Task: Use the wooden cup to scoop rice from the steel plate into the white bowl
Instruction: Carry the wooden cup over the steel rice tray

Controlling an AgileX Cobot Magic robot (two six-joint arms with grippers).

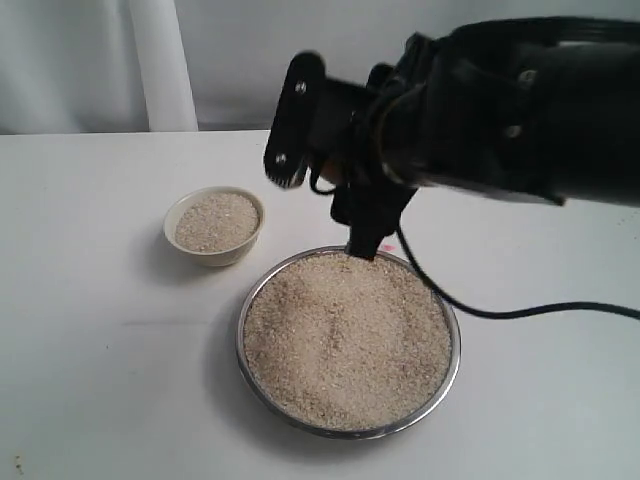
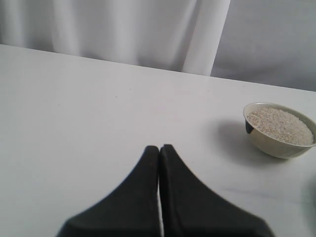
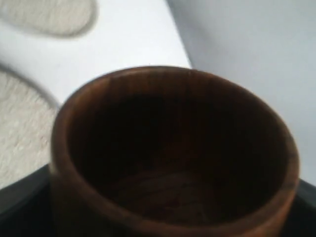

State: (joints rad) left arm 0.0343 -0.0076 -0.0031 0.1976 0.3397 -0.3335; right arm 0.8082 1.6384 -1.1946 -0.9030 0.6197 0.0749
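1. White worktop, pale curtain behind.
2. Left tool: fingers pressed together.
3. Right tool clamped on reddish-brown wooden cup, over rim of wide round steel plate heaped with pale rice.
4. Small cream-white bowl just beside plate, rice-filled.

Blurred, edge-cropped wooden cup; exterior view's arm apparently hides it.

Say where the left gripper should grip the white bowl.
Probably pinch the thin rim of the white bowl from above, on the side facing the left gripper. It stands upright, its wall tapers downward, and rice fills it nearly level, so dip shallowly.
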